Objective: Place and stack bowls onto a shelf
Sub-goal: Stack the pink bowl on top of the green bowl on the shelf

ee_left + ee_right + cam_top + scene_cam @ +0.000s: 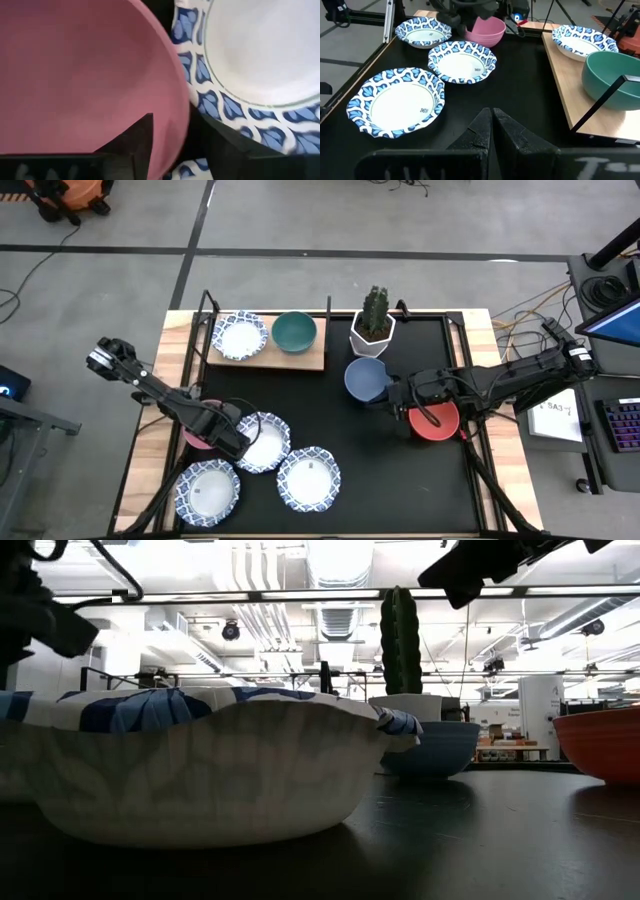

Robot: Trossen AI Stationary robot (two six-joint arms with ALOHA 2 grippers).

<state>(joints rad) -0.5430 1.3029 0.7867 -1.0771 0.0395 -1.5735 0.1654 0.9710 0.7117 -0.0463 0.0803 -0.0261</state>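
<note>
The pink bowl sits near the table's left edge. My left gripper is open over the pink bowl's rim, with one finger inside the bowl and one outside, a gap showing on both sides. My right gripper is shut on nothing, between the blue bowl and the red bowl. A white patterned bowl and the green bowl rest on the wooden shelf. Three white patterned bowls lie on the table's near left part.
A cactus in a white pot stands just right of the shelf and behind the blue bowl. The shelf's black frame post rises by the green bowl. The nearest white bowl fills the low view.
</note>
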